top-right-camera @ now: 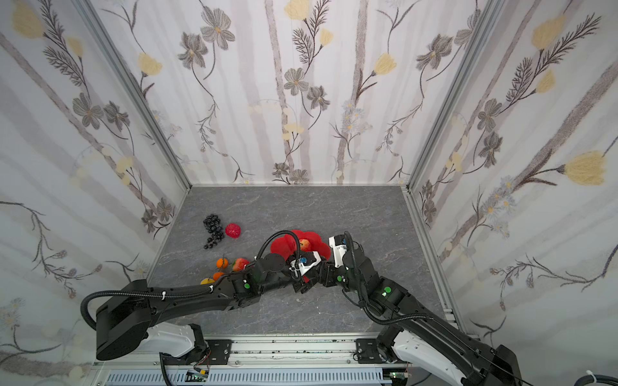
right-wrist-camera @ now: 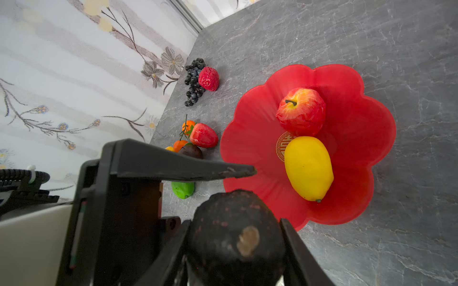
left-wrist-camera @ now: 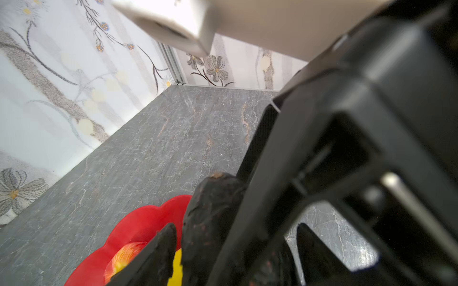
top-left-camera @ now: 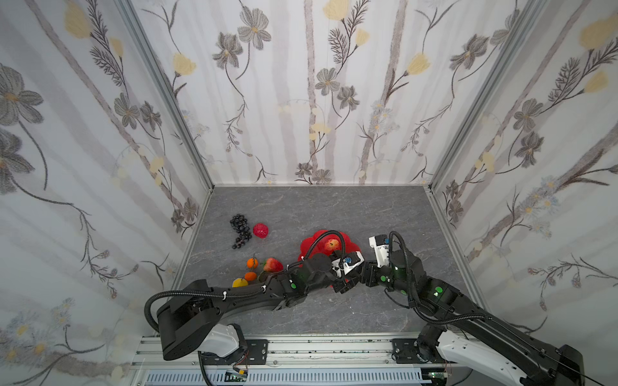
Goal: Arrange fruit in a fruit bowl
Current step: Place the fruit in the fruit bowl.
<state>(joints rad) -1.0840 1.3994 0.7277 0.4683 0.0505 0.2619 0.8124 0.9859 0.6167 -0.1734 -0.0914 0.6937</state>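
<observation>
Clamped on the dark avocado [right-wrist-camera: 233, 245] with the right gripper [right-wrist-camera: 235, 221], one finger flat against each flank, pale stem scar toward the wrist camera. Spread wide at the left gripper [left-wrist-camera: 235, 227], nothing held. Noted a sliver of yellow between its finger [left-wrist-camera: 158, 250] and the avocado skin, so no contact on that side. Judged a hand-over, with the hold now on the right.

To do well:
- Back the left gripper straight off, away from the right one, before any carry. No sideways sweep.
- Keep the squeeze steady. Glossy, rounded skin, likely to squirm.
- Carry forward over the fruit bowl [right-wrist-camera: 371, 128], just past the right fingertips, and lower onto the bowl's bare floor on the gripper's side of the lemon [right-wrist-camera: 308, 168].
- Avoid the apple [right-wrist-camera: 301, 111] touching the lemon's far end.
- Open only once resting. Shallow dish, easy roll-out.

Logged beyond the left gripper, on the table [right-wrist-camera: 371, 37]: lime [right-wrist-camera: 183, 189] nearest, then second avocado [right-wrist-camera: 190, 151], strawberry [right-wrist-camera: 203, 135] and oranges [right-wrist-camera: 188, 125]. Farthest off, grapes [right-wrist-camera: 194, 81] touching the bumpy red fruit [right-wrist-camera: 209, 78].

Views:
- Found lemon, lime and gold emblem [right-wrist-camera: 281, 146] clearly only in the right wrist view.
- Found the bowl's near half hidden under both arms in both top views, with just the apple [top-left-camera: 331, 245] inside.
- Confirmed the gap at the left finger from the right wrist view and from the left wrist view, otherwise filled by the right gripper's housing.
</observation>
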